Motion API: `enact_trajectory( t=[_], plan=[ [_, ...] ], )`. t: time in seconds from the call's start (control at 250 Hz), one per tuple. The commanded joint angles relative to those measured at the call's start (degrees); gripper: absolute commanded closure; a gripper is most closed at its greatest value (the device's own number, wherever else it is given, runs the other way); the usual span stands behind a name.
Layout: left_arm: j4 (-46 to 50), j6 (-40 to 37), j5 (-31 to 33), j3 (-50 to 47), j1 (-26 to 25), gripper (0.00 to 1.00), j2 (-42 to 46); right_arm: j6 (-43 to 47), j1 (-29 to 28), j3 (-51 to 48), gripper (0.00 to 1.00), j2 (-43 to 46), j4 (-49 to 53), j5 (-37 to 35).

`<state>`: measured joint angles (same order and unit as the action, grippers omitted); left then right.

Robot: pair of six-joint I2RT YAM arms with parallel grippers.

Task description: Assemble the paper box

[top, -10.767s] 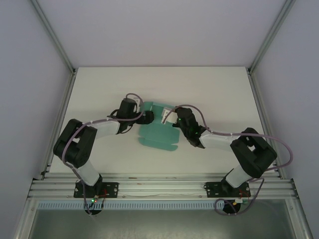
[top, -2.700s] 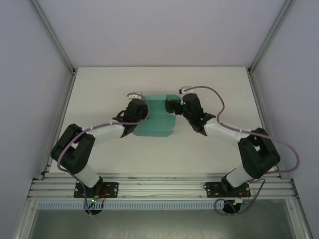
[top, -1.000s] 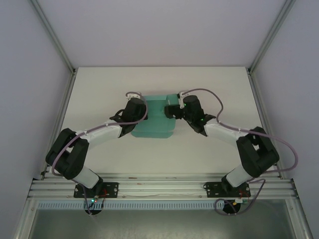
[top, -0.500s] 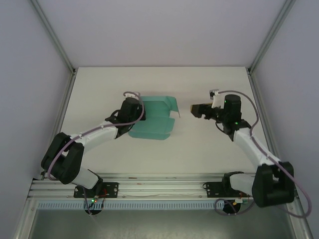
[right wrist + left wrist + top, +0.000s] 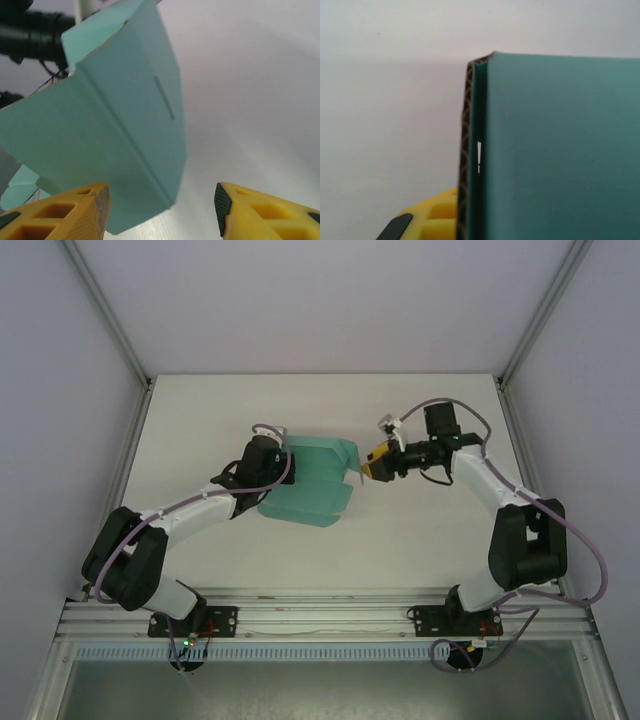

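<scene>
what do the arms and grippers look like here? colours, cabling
Left arm and right arm: white links, black joints, lilac-grey cable looped along each. Right gripper fingers: yellow ribbed plastic, black pads; same yellow finger on the left.

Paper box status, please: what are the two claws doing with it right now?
Left gripper clamped on paper box, left edge. Right gripper open, just off its raised right flap. Box partly folded, not closed. No obstruction seen.

I've got open table (image 5: pixel 430 405) right of and beyond my right gripper (image 5: pixel 372 464). On its left the paper box (image 5: pixel 310 488) sticks a raised flap up just beside it, blocking that way.
</scene>
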<state>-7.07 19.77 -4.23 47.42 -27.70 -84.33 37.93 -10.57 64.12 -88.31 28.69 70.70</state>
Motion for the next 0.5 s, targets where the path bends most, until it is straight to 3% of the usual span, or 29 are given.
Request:
enact_trajectory(
  t=[0.0,0.172,0.34,0.496],
  plan=[
    [-0.58,-0.77,-0.96,0.71,0.29,1.0,0.75,2.64,-1.58,1.22,0.46,-0.72,2.18,-0.95],
    [-0.18,-0.96,-0.88,0.85,0.17,1.0,0.43,-4.18,-4.46,-0.24,0.51,1.0,-6.3,-2.65],
    [0.69,-0.77,-0.66,1.29,0.15,1.0,-0.08,-10.26,-9.11,-1.85,0.51,3.05,-13.67,-12.32],
    [1.61,0.02,0.76,1.76,0.05,1.0,0.0,-18.93,-13.82,-2.61,0.59,3.37,-21.07,-23.95]
  ],
)
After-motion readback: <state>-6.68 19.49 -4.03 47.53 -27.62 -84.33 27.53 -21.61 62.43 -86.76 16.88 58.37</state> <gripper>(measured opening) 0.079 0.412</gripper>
